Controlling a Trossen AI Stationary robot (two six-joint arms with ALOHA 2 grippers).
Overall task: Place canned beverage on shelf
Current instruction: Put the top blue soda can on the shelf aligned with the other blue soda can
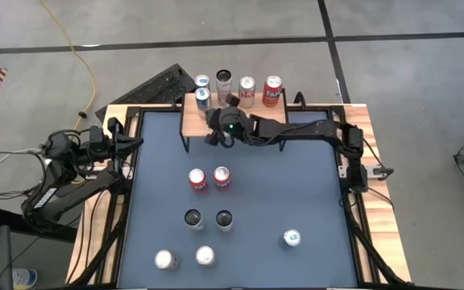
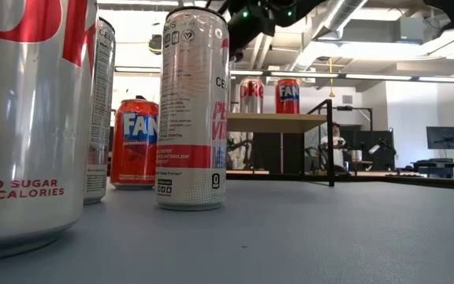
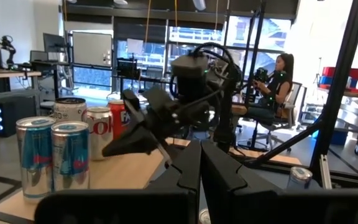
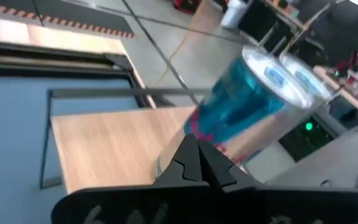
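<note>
Cans line the back edge of the shelf [image 1: 216,121], a light wooden rack at the table's [image 1: 312,193] far edge: two blue cans [image 1: 202,90], a dark can [image 1: 224,80], a silver-and-red can [image 1: 246,91] and a red Fanta can [image 1: 273,90]. Above the shelf's bare wood, the right gripper [image 1: 216,133] hangs with fingers shut and empty. By the table's left edge waits the left gripper [image 1: 135,143], closed on nothing. More cans, including two red cans [image 1: 209,179], stand mid-table.

Two dark jointed arms [image 1: 296,129], black cabling, green light — right wrist
</note>
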